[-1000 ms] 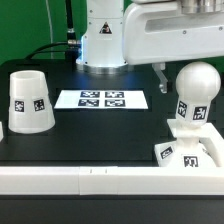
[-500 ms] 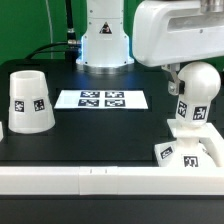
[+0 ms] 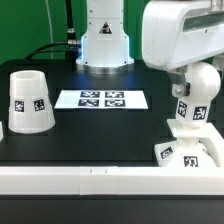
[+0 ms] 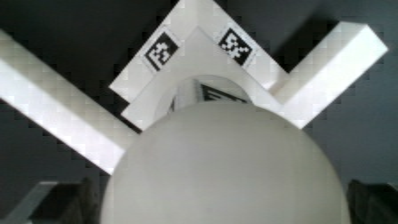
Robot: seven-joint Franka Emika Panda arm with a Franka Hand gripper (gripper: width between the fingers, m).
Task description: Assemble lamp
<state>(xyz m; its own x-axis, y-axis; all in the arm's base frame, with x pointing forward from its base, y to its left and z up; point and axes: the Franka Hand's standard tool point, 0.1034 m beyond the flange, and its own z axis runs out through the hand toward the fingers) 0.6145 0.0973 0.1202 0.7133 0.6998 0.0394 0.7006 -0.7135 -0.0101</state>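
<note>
After turning in place to straddle the bulb [image 3: 203,82], read the end effector [image 4: 210,203] as open: fingers [image 4: 54,203] flanking the round head, not clamped. Locate bulb upright on the base [image 3: 205,155], near the worktop [image 3: 100,135] edge. Treat approach as complete; expect a grasp next. Shade [image 3: 30,100] well apart.

The black table [image 3: 100,135] carries the shade [image 3: 30,102], marker board [image 3: 101,99] and base [image 3: 206,152].
</note>
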